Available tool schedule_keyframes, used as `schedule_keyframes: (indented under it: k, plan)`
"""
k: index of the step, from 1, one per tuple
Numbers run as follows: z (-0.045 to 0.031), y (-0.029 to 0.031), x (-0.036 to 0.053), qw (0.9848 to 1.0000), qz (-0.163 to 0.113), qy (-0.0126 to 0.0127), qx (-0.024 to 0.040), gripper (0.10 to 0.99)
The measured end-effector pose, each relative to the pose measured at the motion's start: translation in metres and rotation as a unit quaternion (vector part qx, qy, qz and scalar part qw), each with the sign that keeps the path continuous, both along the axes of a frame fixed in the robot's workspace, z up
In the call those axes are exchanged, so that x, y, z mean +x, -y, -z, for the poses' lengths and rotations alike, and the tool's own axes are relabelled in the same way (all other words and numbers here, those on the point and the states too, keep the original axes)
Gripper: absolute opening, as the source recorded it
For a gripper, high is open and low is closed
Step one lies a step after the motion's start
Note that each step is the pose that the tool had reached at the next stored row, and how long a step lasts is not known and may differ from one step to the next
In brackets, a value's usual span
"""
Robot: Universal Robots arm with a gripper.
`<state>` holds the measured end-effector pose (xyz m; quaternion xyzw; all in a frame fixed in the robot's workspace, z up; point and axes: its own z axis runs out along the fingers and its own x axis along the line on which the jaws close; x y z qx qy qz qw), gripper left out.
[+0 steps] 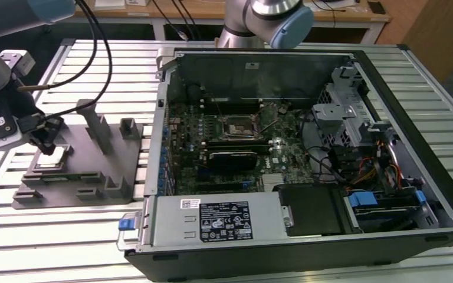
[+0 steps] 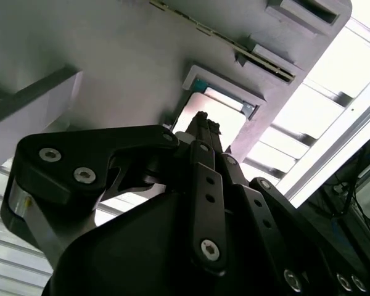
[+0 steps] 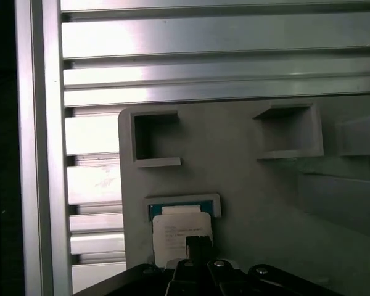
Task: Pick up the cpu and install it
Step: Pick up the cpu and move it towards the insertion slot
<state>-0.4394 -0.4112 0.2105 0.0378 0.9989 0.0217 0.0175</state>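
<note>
- cpu lies flat, metal top up, edges square to its pocket in the grey fixture.
- end effector just above it, seemingly pressed together.
- slatted aluminium surface; open computer case beside.

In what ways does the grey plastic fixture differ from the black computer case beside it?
The flat grey plastic fixture with upright blocks is smaller and low; the black open computer case is far larger and deep-walled. The fixture holds the small silver-grey square cpu, with the gripper over it; the case holds a green motherboard. Both lie on the slatted aluminium table.
</note>
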Motion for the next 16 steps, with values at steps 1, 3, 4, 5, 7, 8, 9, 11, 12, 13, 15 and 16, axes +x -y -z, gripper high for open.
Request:
schedule_keyframes:
  k: [1, 3, 4, 5, 7, 8, 9, 11, 12, 13, 15, 16]
  plan:
    - [0.001, 0.0005, -0.0004, 1.0, 0.0, 0.0, 0.0, 0.106]
    - [0.0033, 0.0012, -0.0009, 1.0, 0.0, 0.0001, 0.0001, 0.106]
    - [0.0046, 0.0016, -0.001, 1.0, -0.001, 0.0001, 0.0, 0.106]
    - [0.006, 0.0018, -0.0013, 1.0, -0.002, 0.0001, 0.0, 0.106]
    - [0.0082, 0.0021, -0.0018, 1.0, -0.004, 0.0, 0.0, 0.106]
    - [0.0091, 0.0023, -0.002, 1.0, -0.005, 0.0, 0.0, 0.106]
    - [0.0098, 0.0023, -0.0022, 1.0, -0.006, 0.0, 0.0, 0.106]
    - [0.0112, 0.0025, -0.0028, 1.0, -0.007, 0.0001, 0.0, 0.106]
    - [0.0118, 0.0026, -0.0032, 1.0, -0.008, 0.0, 0.0, 0.106]
    - [0.0122, 0.0026, -0.0035, 1.0, -0.008, 0.0, 0.0, 0.106]
    - [0.0122, 0.0026, -0.0036, 1.0, -0.009, 0.0, 0.0, 0.106]
    - [0.0122, 0.0026, -0.0036, 1.0, -0.009, 0.0, 0.0, 0.106]
